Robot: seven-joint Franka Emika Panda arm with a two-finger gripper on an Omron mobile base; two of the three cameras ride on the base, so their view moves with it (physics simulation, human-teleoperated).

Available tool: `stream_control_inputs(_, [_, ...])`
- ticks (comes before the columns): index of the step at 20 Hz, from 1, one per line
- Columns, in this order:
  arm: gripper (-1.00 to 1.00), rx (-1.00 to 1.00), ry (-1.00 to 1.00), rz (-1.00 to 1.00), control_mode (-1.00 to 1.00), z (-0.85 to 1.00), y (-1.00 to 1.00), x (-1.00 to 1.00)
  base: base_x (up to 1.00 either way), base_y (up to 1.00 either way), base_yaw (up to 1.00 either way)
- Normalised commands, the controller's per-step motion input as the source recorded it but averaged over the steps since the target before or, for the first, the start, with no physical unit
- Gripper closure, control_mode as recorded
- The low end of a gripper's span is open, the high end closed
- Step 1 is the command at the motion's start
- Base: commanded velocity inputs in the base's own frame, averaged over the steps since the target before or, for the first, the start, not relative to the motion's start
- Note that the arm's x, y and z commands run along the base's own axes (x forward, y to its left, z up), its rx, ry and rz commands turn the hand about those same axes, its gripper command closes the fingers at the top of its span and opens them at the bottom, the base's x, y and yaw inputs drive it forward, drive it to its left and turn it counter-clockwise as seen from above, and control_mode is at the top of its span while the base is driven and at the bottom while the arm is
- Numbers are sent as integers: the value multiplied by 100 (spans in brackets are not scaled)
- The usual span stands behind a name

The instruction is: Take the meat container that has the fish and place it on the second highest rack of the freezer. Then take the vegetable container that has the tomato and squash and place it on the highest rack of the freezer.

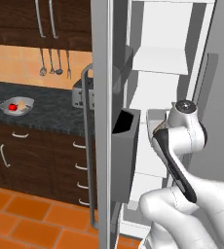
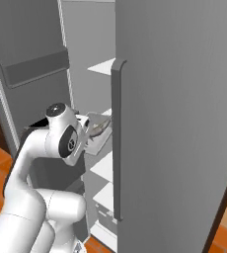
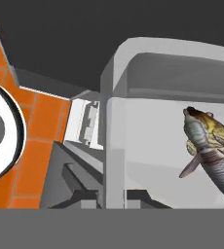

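Observation:
The meat container [image 3: 148,146] is a pale grey tray, and the silvery fish [image 3: 214,151] lies in its right part. My gripper [image 3: 115,200] is shut on the tray's near wall. In the right base view the gripper [image 2: 88,134] holds the meat container [image 2: 99,127] inside the open freezer [image 2: 184,123]. The tray is one level below an upper white rack [image 2: 103,66]; I cannot tell whether it rests on a rack. The vegetable container [image 1: 17,106], with the red tomato [image 1: 12,106] and tan squash [image 1: 22,104], sits on the dark counter at the left.
The freezer's left door [image 1: 102,121] stands open between the counter and the shelves, with dark bins [image 1: 126,151] and a long handle [image 1: 88,146]. The right door [image 2: 116,138] hangs close beside the tray. Lower white shelves [image 2: 104,167] lie below. The floor is orange tile [image 1: 26,219].

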Motion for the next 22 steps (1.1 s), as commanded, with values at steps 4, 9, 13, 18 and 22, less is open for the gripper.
stream_control_inputs(4, [100, 0, -1, 0, -100, 0, -35, 61, 0, 0, 0])
stream_control_inputs(9, [100, 0, 0, -1, -100, 0, -31, 57, 0, 0, 0])
stream_control_inputs(13, [100, 0, 0, -5, -100, 1, -8, 61, 0, 0, 0])
stream_control_inputs(18, [100, 0, 0, -5, -100, 0, 0, 66, 0, 0, 0])
stream_control_inputs(22, [100, 0, 0, -3, -100, 0, 0, 68, 0, 0, 0])
